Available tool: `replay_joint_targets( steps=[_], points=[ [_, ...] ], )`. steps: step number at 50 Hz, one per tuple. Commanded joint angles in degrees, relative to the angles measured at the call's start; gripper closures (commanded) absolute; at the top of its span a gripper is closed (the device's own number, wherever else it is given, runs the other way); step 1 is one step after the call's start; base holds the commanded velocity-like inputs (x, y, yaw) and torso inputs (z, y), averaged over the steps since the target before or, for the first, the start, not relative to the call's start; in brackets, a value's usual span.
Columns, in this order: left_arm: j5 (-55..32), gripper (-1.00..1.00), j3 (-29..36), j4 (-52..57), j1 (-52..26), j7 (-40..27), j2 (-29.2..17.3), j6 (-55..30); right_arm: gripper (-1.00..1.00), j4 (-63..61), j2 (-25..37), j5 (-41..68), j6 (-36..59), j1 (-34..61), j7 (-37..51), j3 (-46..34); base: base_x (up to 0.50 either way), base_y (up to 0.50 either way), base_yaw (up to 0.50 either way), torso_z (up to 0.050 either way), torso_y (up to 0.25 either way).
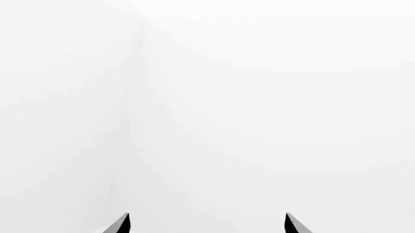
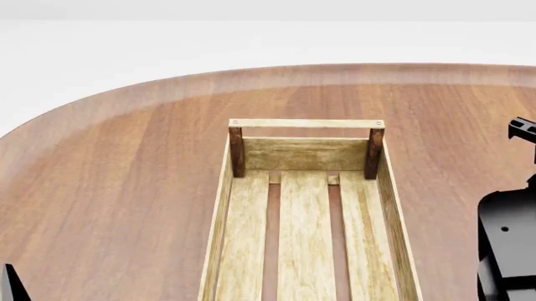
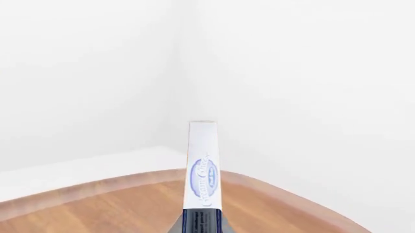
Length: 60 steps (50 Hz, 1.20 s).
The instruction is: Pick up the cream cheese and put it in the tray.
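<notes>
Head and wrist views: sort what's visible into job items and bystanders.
Job items: cream cheese, gripped by the right gripper; tray, nothing in it yet.
Bystanders: wooden table; left gripper, open, holding nothing.

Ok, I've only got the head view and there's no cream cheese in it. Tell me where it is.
Observer: The right wrist view shows the cream cheese held edge-on in the right tool.
Operator: Report what's around it.
Observer: Only the table edge and white background show there, not the tray.
Operator: Now check the left tool.
Observer: The left tool is open, with nothing between its tips, facing blank white.
</notes>
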Motion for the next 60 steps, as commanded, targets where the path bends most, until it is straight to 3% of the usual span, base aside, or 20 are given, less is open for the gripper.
replay_joint_targets(
  steps=[1,28,60],
  points=[
    [0.04,-1.0,0.08,0.0,0.0,-0.14,-0.06,0.08,1.0,4.24,0.1,-2.43,0.45,4.62,-0.95,-1.29,0.0,0.0,0.0,0.0,0.0],
    [-0.11,-1.0,0.08,0.39,0.27,-0.46,-0.44,0.39,1.0,18.9,-0.72,-5.99,0.64,18.68,-5.84,-7.38,0.0,0.0,0.0,0.001,0.0],
    [-0.22,-1.0,0.4,0.64,0.27,-0.68,-0.69,0.19,1.0,24.97,-1.55,-4.87,-0.2,24.03,-10.65,-8.26,0.0,0.0,0.0,0.0,0.001]
  ],
)
